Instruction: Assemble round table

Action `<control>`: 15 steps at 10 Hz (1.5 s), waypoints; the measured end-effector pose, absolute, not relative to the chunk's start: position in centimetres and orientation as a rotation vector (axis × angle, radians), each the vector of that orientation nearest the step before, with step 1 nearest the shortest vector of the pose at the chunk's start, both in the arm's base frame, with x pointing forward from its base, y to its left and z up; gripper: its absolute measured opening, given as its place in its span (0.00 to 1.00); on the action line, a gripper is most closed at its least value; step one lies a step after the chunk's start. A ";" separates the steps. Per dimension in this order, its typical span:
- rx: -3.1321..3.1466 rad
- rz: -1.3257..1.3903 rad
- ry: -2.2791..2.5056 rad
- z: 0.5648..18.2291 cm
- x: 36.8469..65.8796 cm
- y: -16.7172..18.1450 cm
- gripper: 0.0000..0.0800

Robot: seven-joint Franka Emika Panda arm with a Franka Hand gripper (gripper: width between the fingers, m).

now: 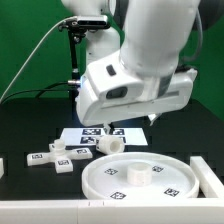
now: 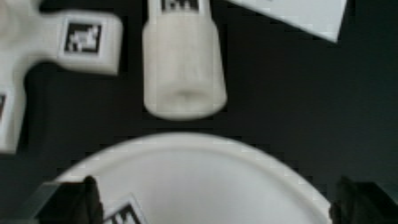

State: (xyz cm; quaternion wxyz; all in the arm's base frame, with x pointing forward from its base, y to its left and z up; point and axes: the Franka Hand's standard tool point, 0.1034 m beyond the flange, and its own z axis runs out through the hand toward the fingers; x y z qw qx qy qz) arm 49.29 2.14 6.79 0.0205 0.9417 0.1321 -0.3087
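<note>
The large rimmed round disc (image 1: 135, 177) lies flat at the front of the black table, a small hub at its centre. The short thick cylinder leg (image 1: 110, 144) lies on its side just behind the disc's far rim. The cross-shaped foot (image 1: 60, 162) lies to the exterior view's left of the leg. In the wrist view the leg (image 2: 183, 60) has its open end toward the disc (image 2: 205, 180), with the foot (image 2: 45, 60) beside it. My gripper (image 2: 217, 205) is open and empty, its dark fingers (image 2: 75, 200) spread wide above the disc's far rim. In the exterior view the gripper (image 1: 112, 129) is in view below the arm.
The marker board (image 1: 125, 131) lies behind the leg; it also shows in the wrist view (image 2: 294, 12). White blocks sit at the exterior view's left edge (image 1: 2, 165) and right of the disc (image 1: 206, 170). A black stand (image 1: 73, 60) rises at the back.
</note>
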 end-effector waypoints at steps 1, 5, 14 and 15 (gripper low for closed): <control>2.919 -0.948 0.399 5.4 47.7 3.0 0.81; 2.909 -0.966 0.344 5.2 47.1 2.8 0.81; 2.890 -1.043 0.072 3.9 44.5 2.4 0.81; 2.899 -1.025 0.065 4.2 45.0 2.2 0.81</control>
